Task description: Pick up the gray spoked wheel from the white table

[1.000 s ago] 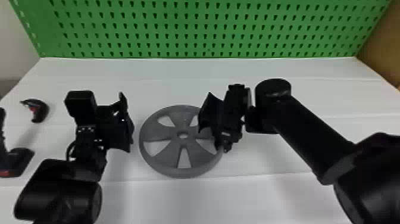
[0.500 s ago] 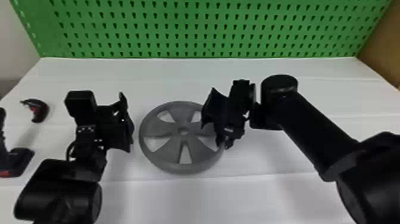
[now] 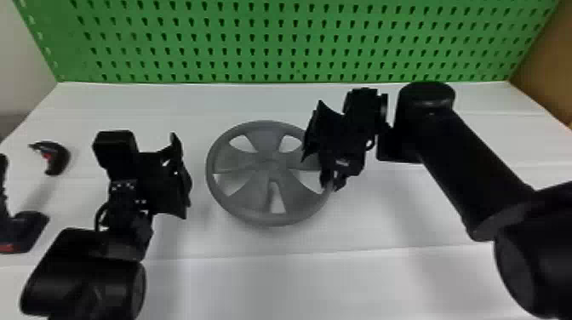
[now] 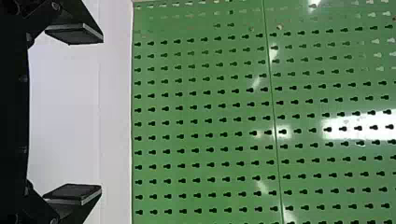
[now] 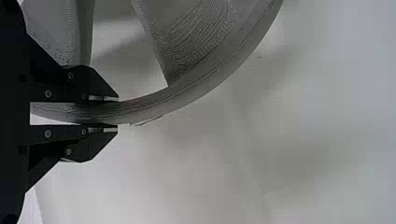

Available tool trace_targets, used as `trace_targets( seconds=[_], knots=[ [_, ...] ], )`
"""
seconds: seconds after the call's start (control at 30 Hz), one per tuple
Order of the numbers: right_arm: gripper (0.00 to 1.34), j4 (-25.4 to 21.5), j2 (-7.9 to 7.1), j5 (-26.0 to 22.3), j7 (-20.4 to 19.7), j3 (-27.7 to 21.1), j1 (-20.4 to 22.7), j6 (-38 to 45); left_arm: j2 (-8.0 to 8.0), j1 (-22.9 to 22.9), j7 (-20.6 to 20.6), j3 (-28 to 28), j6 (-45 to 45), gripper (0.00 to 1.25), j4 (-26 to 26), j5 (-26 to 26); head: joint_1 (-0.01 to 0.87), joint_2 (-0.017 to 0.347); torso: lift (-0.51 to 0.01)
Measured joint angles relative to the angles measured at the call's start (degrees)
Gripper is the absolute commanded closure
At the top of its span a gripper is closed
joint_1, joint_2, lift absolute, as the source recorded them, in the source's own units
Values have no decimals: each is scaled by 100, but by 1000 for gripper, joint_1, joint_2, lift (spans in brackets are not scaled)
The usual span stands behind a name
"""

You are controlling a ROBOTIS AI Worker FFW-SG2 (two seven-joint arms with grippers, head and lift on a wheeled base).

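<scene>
Green pegboard spans the top of the head view, with a pale wall at the upper left and a brown panel at the upper right. Below it, the white table fills the middle and lower part of the frame. The gray spoked wheel is at the centre of the head view, between the two grippers, its spokes and openings facing the camera.

The right gripper is at the wheel's right edge, its arm coming in from the right side of the frame. In the right wrist view its fingers are closed in on the rim, one on each side, pinching it. A shadow shows on the table beyond the spokes, apart from them; the wheel is being lifted off the table.

The left gripper is left of the wheel, apart from it, its arm coming in from the lower left. In the left wrist view its fingers are spread wide with nothing between them, facing the pegboard.

A small curved black tool with a red part lies at the left of the head view, and a larger black tool is cut off by the left edge below it.
</scene>
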Motion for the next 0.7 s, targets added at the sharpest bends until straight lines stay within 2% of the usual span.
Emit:
trace_targets(
  seconds=[0.7],
  knots=[
    [1210, -26, -34, 80, -55, -32, -29, 87, 0, -17, 0, -8, 1, 150, 0, 9, 765, 2, -96]
  ],
)
